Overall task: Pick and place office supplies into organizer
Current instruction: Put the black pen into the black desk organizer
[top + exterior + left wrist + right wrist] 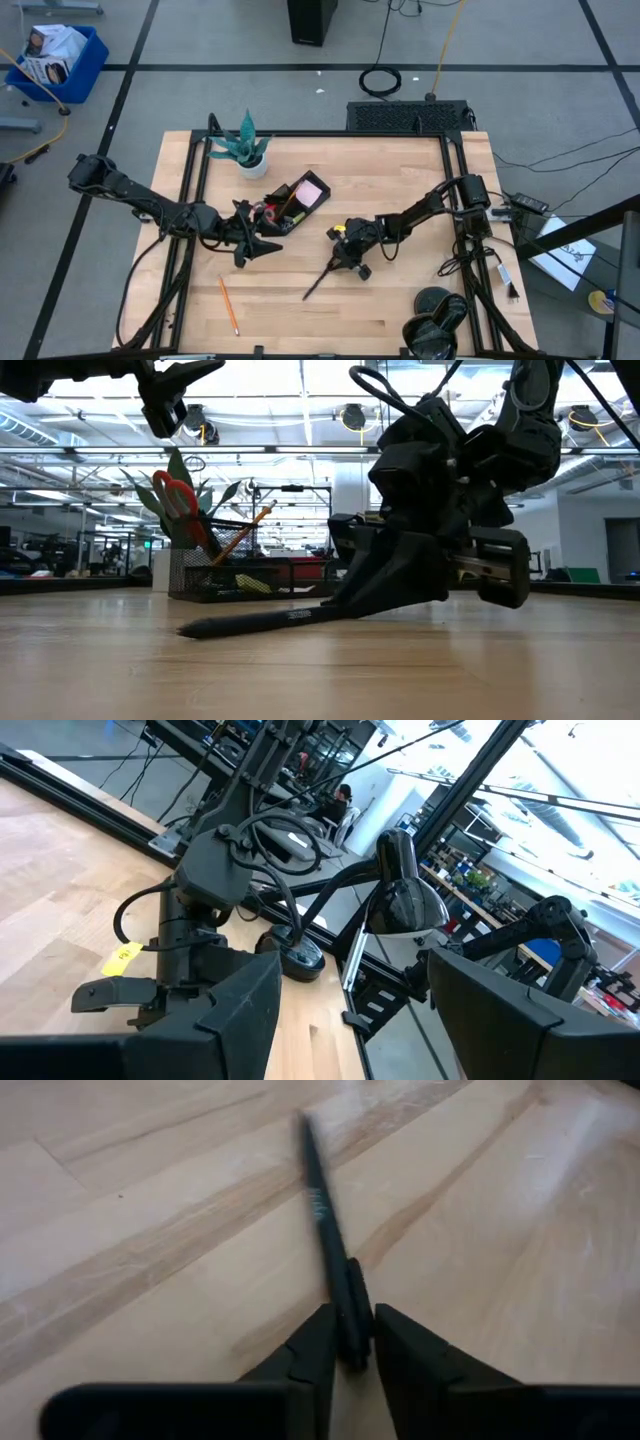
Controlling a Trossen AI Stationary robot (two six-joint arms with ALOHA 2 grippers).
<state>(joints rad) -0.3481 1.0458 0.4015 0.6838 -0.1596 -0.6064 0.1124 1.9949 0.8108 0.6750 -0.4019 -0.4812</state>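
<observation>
A slim black pen [322, 281] lies slanted on the wooden table, right of the middle, with my right gripper [347, 262] shut on its right end. The black organizer [296, 199] stands at the table's middle, beside a potted plant. It holds a pink sticky-note pad [310, 190], and red-handled scissors [176, 495] and an orange pencil [245, 528] stick up out of it. My left gripper [264, 247] hangs open above the table, just near-left of the organizer, with nothing between its fingers. Another orange pencil [229, 305] lies flat near the front left. My right gripper pinches the pen's thicker end [350, 1315] between its two fingers [315, 1348]. The fingers come slanting down from the table's right and lie along the pen, which runs on straight away from them. The pen's free end [190, 628] rests on the table.
The potted green plant [247, 152] in its white pot stands at the far left of the organizer. A black round object [436, 318] sits at the table's near right corner. Black frame rails [196, 170] run along the table's left and right sides.
</observation>
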